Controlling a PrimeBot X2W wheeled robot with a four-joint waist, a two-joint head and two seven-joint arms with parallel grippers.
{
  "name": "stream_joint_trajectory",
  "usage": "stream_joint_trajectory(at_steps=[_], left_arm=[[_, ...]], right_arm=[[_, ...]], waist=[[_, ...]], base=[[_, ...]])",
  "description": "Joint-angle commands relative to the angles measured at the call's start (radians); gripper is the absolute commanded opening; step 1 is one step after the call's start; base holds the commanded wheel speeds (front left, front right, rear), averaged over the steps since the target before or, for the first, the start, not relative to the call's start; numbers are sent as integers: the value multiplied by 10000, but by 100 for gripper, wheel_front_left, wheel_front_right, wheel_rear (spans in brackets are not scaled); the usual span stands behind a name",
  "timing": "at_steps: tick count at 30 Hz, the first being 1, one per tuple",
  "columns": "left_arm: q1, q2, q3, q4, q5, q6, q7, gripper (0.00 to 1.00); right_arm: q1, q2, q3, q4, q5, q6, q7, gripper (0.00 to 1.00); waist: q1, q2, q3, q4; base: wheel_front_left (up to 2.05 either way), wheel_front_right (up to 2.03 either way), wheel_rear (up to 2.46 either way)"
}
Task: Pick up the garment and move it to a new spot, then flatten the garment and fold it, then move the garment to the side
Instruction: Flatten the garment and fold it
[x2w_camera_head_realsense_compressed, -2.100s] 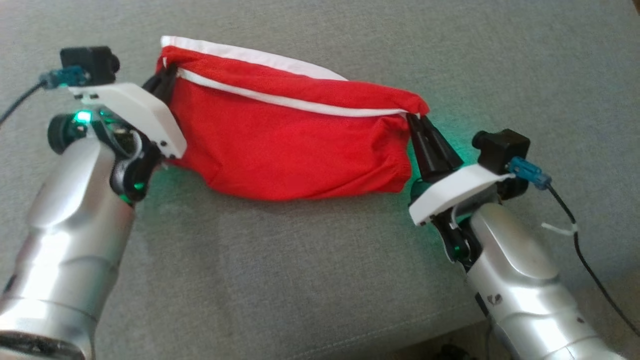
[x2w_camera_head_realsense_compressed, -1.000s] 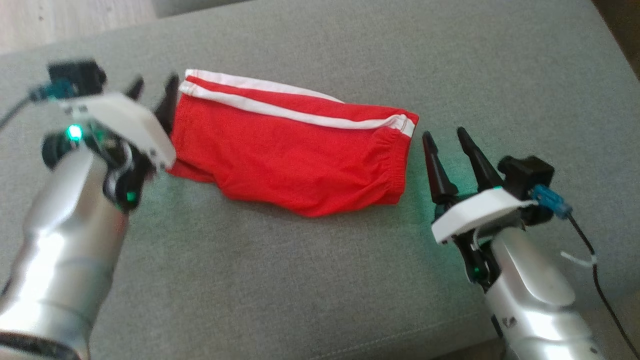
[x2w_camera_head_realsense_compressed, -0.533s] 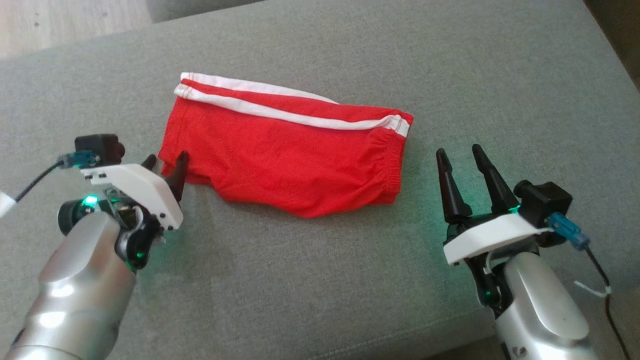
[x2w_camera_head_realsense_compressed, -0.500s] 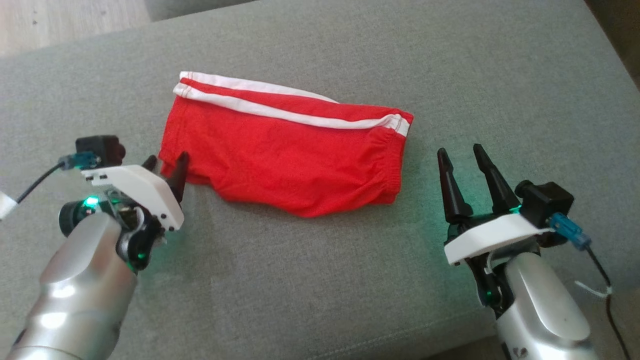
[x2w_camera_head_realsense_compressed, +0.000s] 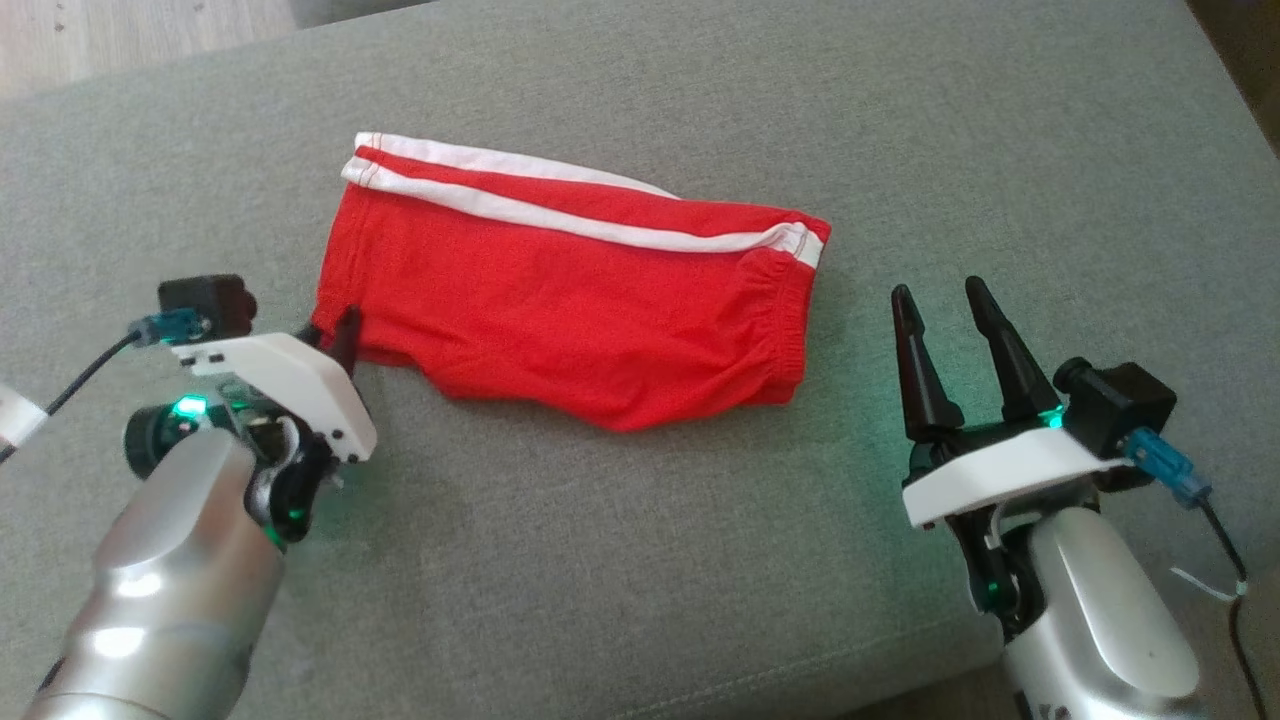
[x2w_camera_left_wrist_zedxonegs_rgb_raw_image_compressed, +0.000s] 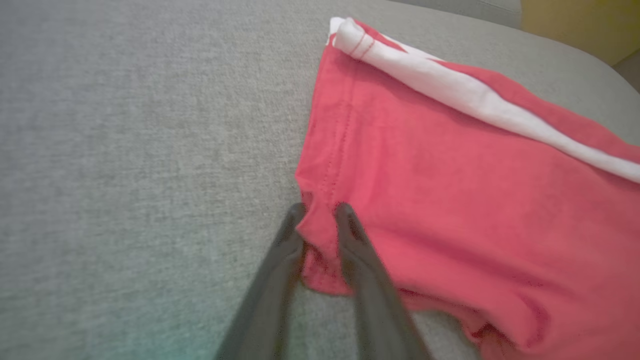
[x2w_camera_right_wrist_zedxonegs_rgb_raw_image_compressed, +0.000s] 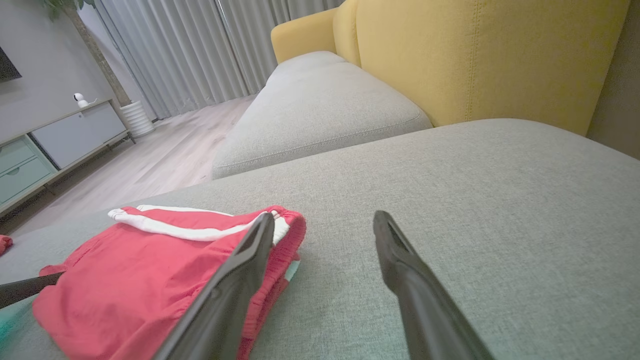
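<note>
Now | left jaws narrow, astride garment (x2w_camera_head_realsense_compressed: 570, 310) corner | right jaws wide, near it

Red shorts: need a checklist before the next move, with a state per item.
1. Red shorts rest wholly on the grey cushion, nothing over its edge: ok.
2. Left gripper has its jaws either side of the near left corner, fabric between them: ok.
3. Left jaws clamped firmly on that fabric: cannot tell.
4. Which layers are caught at that corner: cannot tell.
5. Right gripper has jaws open, apart from the waistband end: ok.
</note>
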Motion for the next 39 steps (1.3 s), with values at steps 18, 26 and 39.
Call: stream_joint_trajectory(at_steps=[18, 26, 39], left_arm=[[1242, 325, 376, -2250, -221, 59, -1207, 0], [3411, 421, 440, -4722, -392, 993, -1681, 0], [4390, -49, 450, -5435, -395, 1560, -2483, 100]], right_arm=[[476, 30, -663, -608, -377, 65, 66, 100], [852, 30, -1246, -858, -636, 65, 364, 100], [994, 30, -1370, -1145, -765, 65, 813, 100]], waist=[[0, 0, -550, 826], [0, 0, -835, 1615], [0, 0, -1026, 1958]], base=[[0, 0, 0], [0, 0, 0], [0, 0, 0]])
